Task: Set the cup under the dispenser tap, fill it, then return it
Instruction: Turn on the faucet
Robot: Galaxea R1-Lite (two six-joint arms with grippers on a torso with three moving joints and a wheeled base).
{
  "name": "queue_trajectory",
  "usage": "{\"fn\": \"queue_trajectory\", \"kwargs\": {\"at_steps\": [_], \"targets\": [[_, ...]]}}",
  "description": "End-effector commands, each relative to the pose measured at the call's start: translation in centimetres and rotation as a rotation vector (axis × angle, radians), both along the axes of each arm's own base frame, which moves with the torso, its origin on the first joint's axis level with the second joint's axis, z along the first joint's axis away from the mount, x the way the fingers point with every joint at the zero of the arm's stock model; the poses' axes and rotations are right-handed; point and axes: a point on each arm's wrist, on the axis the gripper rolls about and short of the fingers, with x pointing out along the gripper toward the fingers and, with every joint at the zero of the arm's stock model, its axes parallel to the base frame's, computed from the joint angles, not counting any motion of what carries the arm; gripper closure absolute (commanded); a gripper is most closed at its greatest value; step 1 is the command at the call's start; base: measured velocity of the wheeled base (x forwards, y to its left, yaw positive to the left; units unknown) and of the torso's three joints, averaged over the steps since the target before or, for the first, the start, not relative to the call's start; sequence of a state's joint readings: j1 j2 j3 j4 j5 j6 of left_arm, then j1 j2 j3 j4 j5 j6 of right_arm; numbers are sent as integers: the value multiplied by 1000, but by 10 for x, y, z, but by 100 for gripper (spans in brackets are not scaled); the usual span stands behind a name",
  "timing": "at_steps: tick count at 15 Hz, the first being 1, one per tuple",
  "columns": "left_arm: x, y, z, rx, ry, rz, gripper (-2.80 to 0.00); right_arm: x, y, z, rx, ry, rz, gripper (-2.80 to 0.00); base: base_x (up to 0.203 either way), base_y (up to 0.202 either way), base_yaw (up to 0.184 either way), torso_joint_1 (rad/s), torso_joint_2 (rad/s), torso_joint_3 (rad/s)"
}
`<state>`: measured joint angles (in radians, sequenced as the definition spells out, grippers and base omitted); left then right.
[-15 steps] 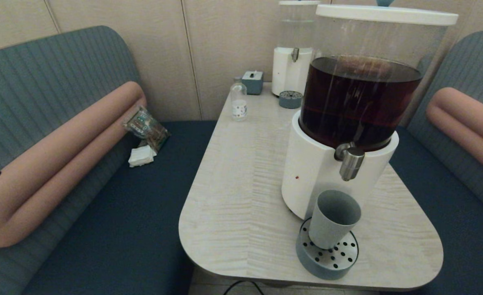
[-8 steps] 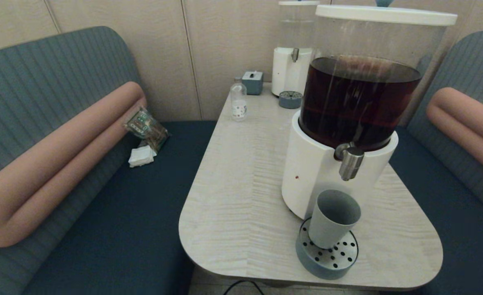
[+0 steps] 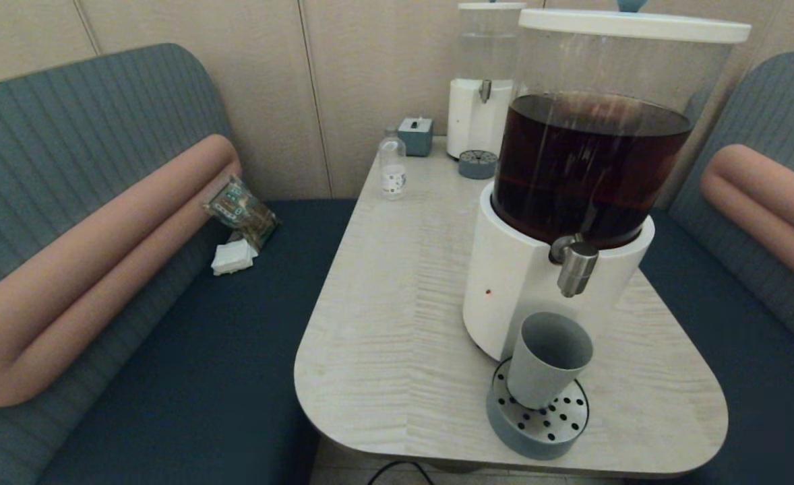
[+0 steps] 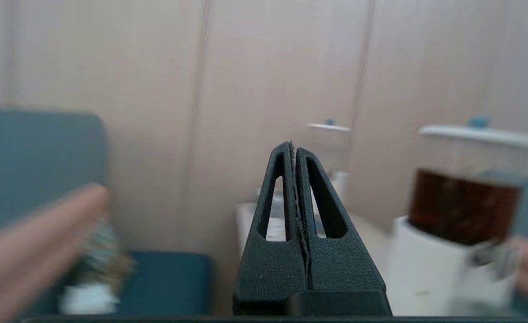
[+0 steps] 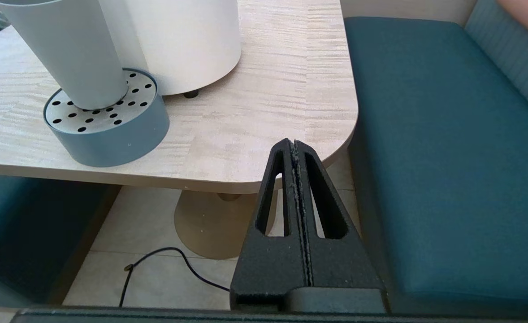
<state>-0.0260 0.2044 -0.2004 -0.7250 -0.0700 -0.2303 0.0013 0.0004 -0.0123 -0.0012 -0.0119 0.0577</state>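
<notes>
The grey-blue cup [image 3: 547, 360] stands upright on the round perforated drip tray [image 3: 537, 431], directly below the brushed-steel dispenser tap [image 3: 576, 267] of the big white-based dispenser [image 3: 513, 276] with dark brown liquid. The cup [image 5: 69, 49] also shows in the right wrist view on the tray [image 5: 107, 130]. My right gripper [image 5: 295, 144] is shut and empty, low off the table's near right corner. My left gripper [image 4: 292, 146] is shut and empty, held in the air to the left, facing the wall and dispensers. Neither arm shows in the head view.
A smaller clear-tank dispenser [image 3: 481, 87], a small drip tray [image 3: 477, 164], a clear labelled bottle [image 3: 391, 167] and a grey-blue box [image 3: 416, 135] stand at the table's far end. A snack packet [image 3: 240, 210] and napkins [image 3: 232, 257] lie on the left bench. A cable [image 5: 165, 264] runs across the floor.
The dark left arm seen at the head view's left edge a second ago has moved out of that view. The cup and dispenser have not moved.
</notes>
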Motion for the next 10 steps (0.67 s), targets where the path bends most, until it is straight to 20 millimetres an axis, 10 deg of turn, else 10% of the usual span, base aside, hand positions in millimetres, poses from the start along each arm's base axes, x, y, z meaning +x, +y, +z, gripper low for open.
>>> {"fn": "queue_trajectory", "kwargs": {"at_steps": [1, 10], "targets": [[-17, 0, -8, 30, -64, 31, 0, 0, 0, 0, 1, 1, 0, 0, 0, 0, 0, 0, 0, 0], [18, 0, -119, 230, 622, 140, 0, 0, 0, 0, 1, -2, 0, 0, 0, 0, 0, 0, 0, 0]]}}
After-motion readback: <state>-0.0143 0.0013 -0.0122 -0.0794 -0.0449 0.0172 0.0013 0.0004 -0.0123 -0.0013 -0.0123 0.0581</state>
